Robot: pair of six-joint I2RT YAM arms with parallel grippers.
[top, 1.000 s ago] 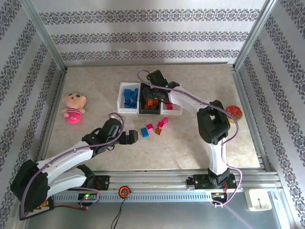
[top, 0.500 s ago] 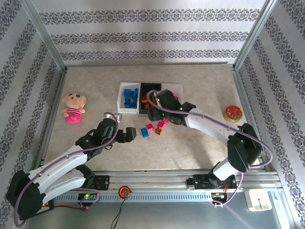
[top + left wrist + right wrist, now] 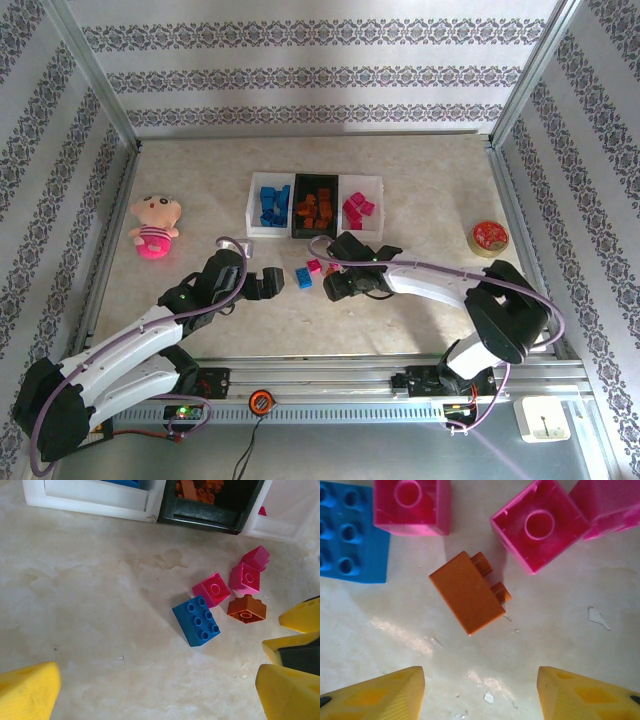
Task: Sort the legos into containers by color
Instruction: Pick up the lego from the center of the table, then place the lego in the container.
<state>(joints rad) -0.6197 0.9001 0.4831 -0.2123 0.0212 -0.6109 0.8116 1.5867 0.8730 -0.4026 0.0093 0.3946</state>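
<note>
Overhead, the left white tray (image 3: 268, 231) holds blue legos (image 3: 271, 204), the black tray (image 3: 314, 235) orange, the right white tray (image 3: 362, 233) pink. Left wrist: left jaws wide, a loose blue brick (image 3: 197, 620) on the counter (image 3: 90, 605). Right wrist: right jaws apart, orange brick (image 3: 467, 592) untouched.

Beige marbled surface (image 3: 420, 170) boxed in by patterned walls (image 3: 320, 75).
White wallpaper with grey floral stripes on three sides; aluminium posts (image 3: 97, 80) at the corners; even bright light, soft shadows.
</note>
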